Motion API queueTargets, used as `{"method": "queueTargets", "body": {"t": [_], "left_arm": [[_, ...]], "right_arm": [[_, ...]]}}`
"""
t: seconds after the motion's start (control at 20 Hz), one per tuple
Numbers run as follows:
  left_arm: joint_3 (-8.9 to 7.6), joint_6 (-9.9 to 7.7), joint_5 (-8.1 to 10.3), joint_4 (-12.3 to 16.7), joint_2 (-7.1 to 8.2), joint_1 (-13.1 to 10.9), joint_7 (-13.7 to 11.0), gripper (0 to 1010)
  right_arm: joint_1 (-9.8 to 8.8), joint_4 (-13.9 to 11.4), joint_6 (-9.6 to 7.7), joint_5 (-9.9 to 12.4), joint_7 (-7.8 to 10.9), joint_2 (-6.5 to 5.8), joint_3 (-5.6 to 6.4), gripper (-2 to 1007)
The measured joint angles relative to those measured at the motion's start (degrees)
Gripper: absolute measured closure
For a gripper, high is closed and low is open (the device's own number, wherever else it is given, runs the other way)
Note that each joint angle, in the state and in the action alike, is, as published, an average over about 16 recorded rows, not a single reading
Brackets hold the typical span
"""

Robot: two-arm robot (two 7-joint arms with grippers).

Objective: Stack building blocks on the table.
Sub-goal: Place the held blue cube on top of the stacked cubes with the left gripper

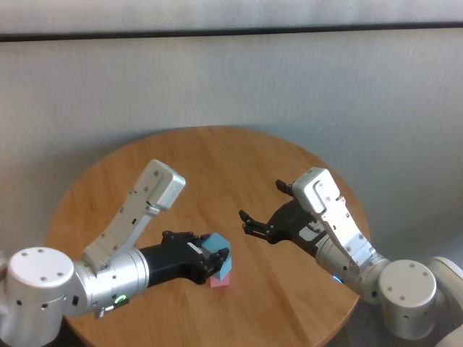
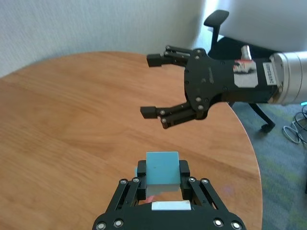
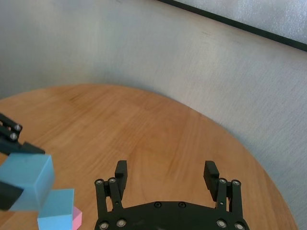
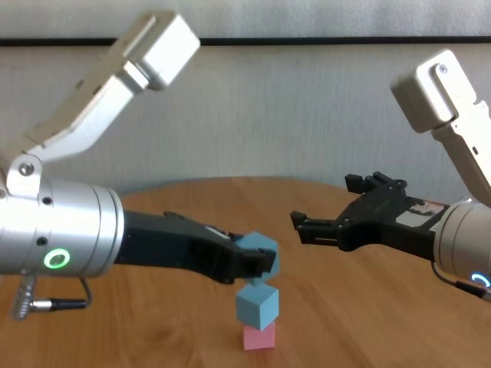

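Building blocks sit near the front middle of the table (image 1: 217, 155). We see a pink block (image 4: 258, 337) at the bottom with a blue block (image 4: 255, 306) on it. Our left gripper (image 4: 257, 264) squeezes the second blue block (image 4: 259, 247) just above them. Our right gripper (image 1: 264, 210) hangs wide open on the right, holding nothing. Its white sticker (image 2: 243, 68) is too blurry to read.

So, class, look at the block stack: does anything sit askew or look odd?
Yes. The middle blue block sits twisted on the pink block, its corners not lined up. The top blue block, held tilted in the left hand, hangs just above it. The right hand waits open, empty.
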State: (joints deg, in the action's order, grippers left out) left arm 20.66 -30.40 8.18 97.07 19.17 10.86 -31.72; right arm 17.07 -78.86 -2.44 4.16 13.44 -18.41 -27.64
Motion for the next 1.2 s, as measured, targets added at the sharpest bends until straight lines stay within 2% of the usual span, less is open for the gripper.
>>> {"method": "queueTargets", "body": {"t": [0.6, 1.2], "left_arm": [[2.47, 1.11, -0.23, -2.4, 1.37, 1.4, 0.7, 615], [4.11, 2.56, 0.87, -4.4, 1.40, 2.6, 1.5, 615]], "right_arm": [[0.00, 0.0, 0.00, 0.0, 0.00, 0.00, 0.00, 0], [0.00, 0.0, 0.00, 0.0, 0.00, 0.00, 0.00, 0]]}}
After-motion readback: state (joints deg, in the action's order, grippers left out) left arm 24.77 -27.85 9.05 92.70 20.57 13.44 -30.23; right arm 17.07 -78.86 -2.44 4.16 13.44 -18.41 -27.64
